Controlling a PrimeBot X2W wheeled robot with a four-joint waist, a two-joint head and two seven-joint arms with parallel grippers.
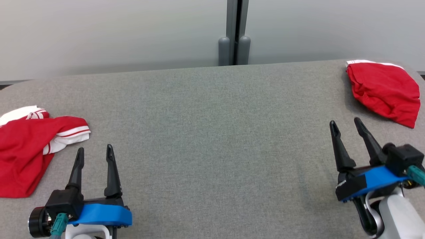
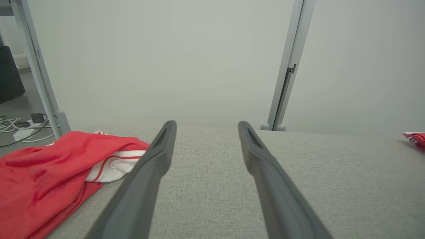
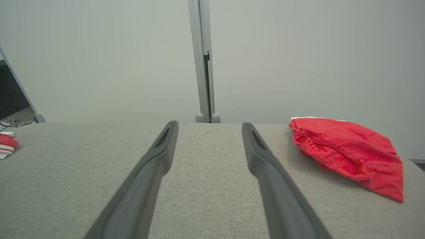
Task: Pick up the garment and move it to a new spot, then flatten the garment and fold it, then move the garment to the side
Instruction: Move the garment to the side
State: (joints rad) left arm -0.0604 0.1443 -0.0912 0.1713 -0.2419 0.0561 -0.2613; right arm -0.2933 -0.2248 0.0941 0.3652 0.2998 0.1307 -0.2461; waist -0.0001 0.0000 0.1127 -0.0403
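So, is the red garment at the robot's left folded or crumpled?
Crumpled. The garment lies in a loose heap on the table, white striped trim bunched up, no straight folded edges.

the worktop point(image 1: 212, 132) is covered in grey woven cloth, matt and a little coarse, its weave plain to see. the left garment point(image 1: 23, 152) is soft red cloth, rumpled, with white striped trim. the right garment point(image 1: 385, 89) is the same matt red cloth, creased. the fingers point(image 1: 112, 172) of the left gripper point(image 1: 95, 148) and of the right gripper point(image 1: 344, 120) look like smooth, dark, matt plastic. the blue bracket point(image 1: 99, 214) behind them is smooth plastic with a faint sheen. the wall panels point(image 1: 99, 33) are pale and matt, and the post point(image 1: 234, 20) looks like grey painted metal.
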